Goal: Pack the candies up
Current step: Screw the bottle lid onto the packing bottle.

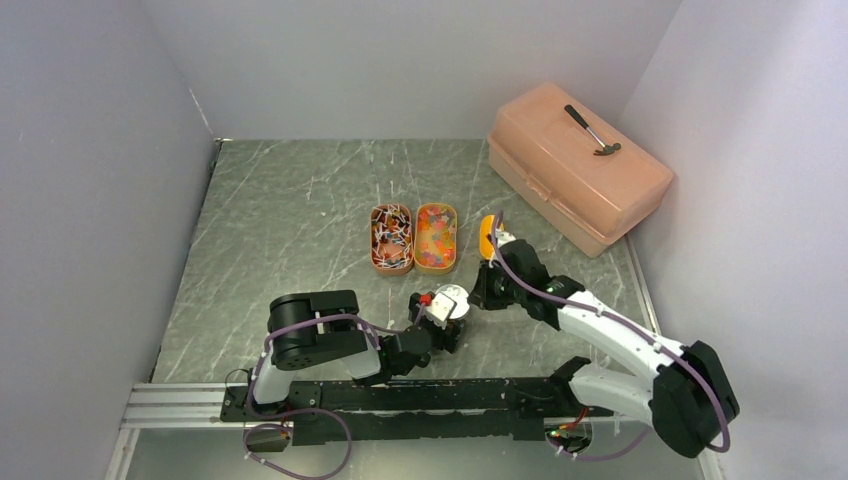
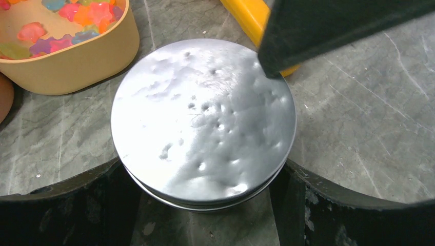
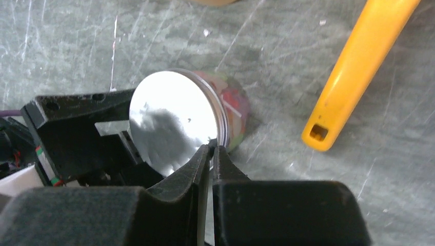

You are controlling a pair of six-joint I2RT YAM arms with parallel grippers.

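Where the candies (image 1: 436, 238) are: most lie in the two trays (image 1: 392, 270) at the centre of the top view; some colour shows through the wall of the jar (image 3: 237, 105), just below the trays in that view
Lid (image 2: 202, 118): silver and dimpled, on the jar; whether it is fully seated I cannot tell
Left gripper (image 2: 202, 169): spread wide, one finger on each side of the jar, seemingly clasping it below the lid
Right gripper (image 3: 211, 151): fingers almost together, tips at the lid's lower right rim in its own view; whether they pinch the rim or only touch it I cannot tell
Scoop (image 3: 359, 72): lying loose at the upper right of the right wrist view, apart from the jar
Step, as I judge it: working the lid; on or off I cannot say
Doing it well: left grip firm and low, so the jar cannot spin or tip; right tips need a sure bite on the rim, not a graze; turn about the lid's centre without dragging sideways; stay clear of scoop and trays
Risk: smooth metal rim, thin tips; a slip could knock the jar and spill what is inside
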